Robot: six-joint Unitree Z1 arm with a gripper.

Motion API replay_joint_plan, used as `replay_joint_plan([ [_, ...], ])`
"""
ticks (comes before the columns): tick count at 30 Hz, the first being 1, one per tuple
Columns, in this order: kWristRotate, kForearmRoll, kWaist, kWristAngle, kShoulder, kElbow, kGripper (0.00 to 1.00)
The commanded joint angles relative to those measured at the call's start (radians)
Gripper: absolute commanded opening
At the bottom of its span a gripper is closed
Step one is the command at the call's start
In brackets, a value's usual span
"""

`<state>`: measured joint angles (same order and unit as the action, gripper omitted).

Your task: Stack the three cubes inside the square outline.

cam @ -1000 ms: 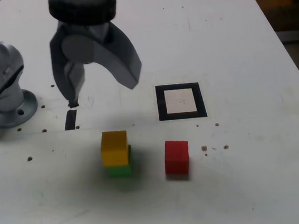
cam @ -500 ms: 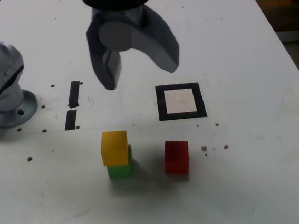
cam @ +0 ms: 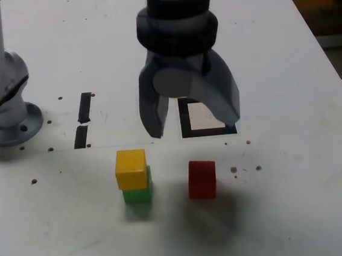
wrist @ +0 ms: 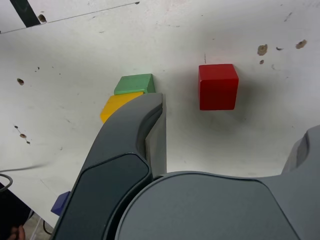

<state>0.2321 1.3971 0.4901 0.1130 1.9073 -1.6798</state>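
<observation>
The yellow cube (cam: 131, 169) sits on top of the green cube (cam: 138, 194) on the white table, outside the square outline (cam: 185, 119). The red cube (cam: 202, 179) stands alone to their right in the exterior view. My gripper (cam: 191, 121) hangs open and empty above the table, just behind the red cube, and covers much of the outline. In the wrist view the red cube (wrist: 218, 86) lies between the spread fingers (wrist: 150, 135), while the green cube (wrist: 134, 84) and yellow cube (wrist: 116, 105) peek out beside one finger.
The arm's grey base (cam: 2, 105) stands at the exterior view's left. Two short black bar marks (cam: 83, 120) lie on the table between the base and the outline. Small dark specks dot the table (cam: 299, 200) near the red cube.
The gripper has swung from the exterior view's left, over the bar marks, to the right and lower, now above the outline and behind the red cube. The cubes have not moved.
</observation>
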Motion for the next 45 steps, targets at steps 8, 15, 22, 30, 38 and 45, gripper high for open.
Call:
replay_joint_plan([
  [8,0.036,-0.043,0.038,0.020,0.064,-0.002,0.92],
  [15,0.038,-0.093,0.057,0.032,0.121,0.003,0.92],
  [22,0.038,-0.100,0.059,0.040,0.143,0.020,0.91],
  [30,0.035,-0.134,0.059,0.064,0.172,0.026,0.91],
  [38,0.029,-0.241,0.055,0.075,0.204,0.056,0.91],
  [45,0.029,-0.304,0.039,0.073,0.204,0.131,0.91],
])
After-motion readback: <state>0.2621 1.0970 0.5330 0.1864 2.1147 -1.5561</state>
